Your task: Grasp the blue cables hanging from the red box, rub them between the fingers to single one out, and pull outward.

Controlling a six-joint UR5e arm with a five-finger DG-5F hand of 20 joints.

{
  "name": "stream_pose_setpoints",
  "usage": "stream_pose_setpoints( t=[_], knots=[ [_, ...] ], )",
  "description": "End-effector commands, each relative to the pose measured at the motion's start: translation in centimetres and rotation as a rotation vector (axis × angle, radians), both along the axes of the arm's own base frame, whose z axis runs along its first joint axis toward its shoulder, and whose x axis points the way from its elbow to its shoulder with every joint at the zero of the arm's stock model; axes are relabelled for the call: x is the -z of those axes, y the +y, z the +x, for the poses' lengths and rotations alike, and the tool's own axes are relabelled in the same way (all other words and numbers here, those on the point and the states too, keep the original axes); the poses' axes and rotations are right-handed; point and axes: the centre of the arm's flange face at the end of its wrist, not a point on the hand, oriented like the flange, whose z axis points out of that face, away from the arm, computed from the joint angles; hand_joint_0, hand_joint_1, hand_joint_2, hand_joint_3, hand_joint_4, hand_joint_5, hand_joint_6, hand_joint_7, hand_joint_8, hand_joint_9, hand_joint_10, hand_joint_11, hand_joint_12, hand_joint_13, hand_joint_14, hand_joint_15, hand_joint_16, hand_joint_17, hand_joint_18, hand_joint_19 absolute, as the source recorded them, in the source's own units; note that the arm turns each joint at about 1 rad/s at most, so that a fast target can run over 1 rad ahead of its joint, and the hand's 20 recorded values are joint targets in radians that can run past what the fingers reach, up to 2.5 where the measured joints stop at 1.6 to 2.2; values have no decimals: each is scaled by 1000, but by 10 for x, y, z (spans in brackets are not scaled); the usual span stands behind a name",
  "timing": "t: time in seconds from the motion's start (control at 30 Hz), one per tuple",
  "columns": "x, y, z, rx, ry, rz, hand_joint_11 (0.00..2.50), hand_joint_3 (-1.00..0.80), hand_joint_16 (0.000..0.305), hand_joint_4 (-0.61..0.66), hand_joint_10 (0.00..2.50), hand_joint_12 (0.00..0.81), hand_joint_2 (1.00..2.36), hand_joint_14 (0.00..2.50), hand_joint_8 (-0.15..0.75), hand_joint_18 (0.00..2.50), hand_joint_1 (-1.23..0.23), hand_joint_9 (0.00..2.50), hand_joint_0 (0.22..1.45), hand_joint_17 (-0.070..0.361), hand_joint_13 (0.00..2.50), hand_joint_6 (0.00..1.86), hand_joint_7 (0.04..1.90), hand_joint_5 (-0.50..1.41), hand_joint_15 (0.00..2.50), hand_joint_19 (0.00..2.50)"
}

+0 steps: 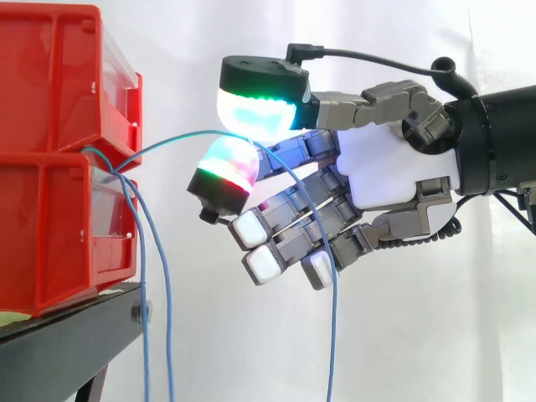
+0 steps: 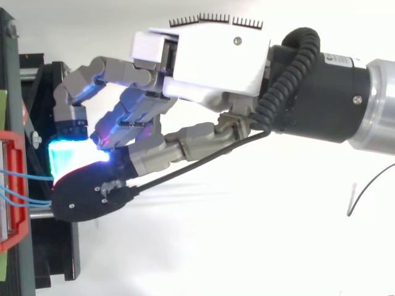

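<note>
Currently: hand (image 1: pixel 385 167) reaches in from the right with its fingers curled. Two glowing pads (image 1: pixel 255 113) are closed, one above and one below, on a single blue cable (image 1: pixel 180 136). The other fingers sit folded beneath, holding nothing.

That strand leaves the front of the lower red box (image 1: pixel 50 234), arcs up into the pinch, then drops in front of the folded fingers and hangs free to the bottom edge. Two more blue cables (image 1: pixel 143 276) hang straight down from the same box, well apart from the hand (so one looks singled out already). From above, cables (image 2: pixel 31 176) run from the box toward the pads.

Handling, my judgement:
- Thin, light, limp and smooth-jacketed, so likely to slide through the pads unless squeezed firmly.
- Best hold is where it is pinched now, on the raised span near the box, pulling directly away from the box.

Unclear:
- The contact line between the pads is hidden by their bulk, so I cannot confirm how tightly the strand is clamped.
- Where the cables anchor inside the box is out of sight.
- The loose ends are cut off below.

Upper red bin (image 1: pixel 50 75) and black stand (image 1: pixel 67 327) untouched.
</note>
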Motion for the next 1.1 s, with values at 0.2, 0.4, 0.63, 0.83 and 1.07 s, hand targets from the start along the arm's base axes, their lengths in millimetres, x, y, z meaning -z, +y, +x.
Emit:
stream_pose_setpoints(
  t=[0.2,0.4,0.63,0.83,1.07],
  knots=[
    [0,0,0,0,-1,0,639,-117,63,178,14,444,1019,17,379,1112,-728,978,577,141,974,856,1178,-122,569,675],
    [1,0,-1,-1,13,-1,644,-29,64,130,12,447,1020,16,366,1164,-781,1050,582,145,1008,850,1218,-101,547,631],
    [8,2,-10,-36,96,-6,647,54,66,94,11,450,1018,14,371,1192,-806,1104,585,148,1033,859,1246,-91,540,614],
    [5,3,-20,-56,157,-10,644,109,70,58,11,467,1010,15,383,1242,-811,1178,584,157,1069,866,1250,-81,516,579],
    [-5,2,-26,-51,170,-14,646,124,71,43,13,469,1008,13,379,1258,-817,1209,583,159,1084,865,1251,-76,523,571]
  ],
)
